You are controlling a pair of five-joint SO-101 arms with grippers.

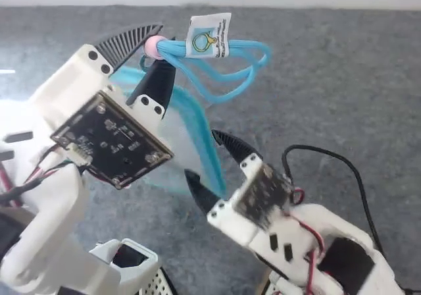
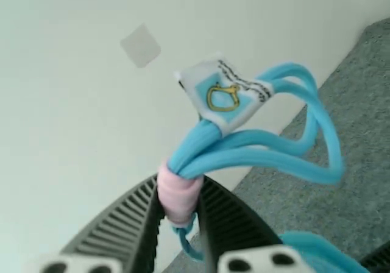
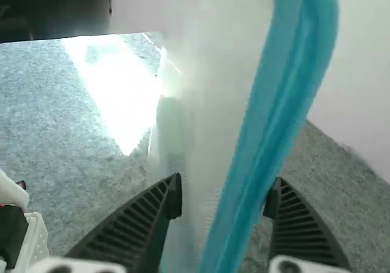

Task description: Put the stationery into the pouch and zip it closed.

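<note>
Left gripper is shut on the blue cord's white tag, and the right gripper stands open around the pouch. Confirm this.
Wrong on one point: in the left wrist view the left gripper is shut on the pink bead, not the white tag. The right gripper does stand open around the pouch.

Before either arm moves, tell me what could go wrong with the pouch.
The left gripper pinches only the small pink pull; the pouch might slip free. The right gripper is open around the pouch without holding it, so a tug could swing or twist it. The loose blue cords could snag a finger.
</note>
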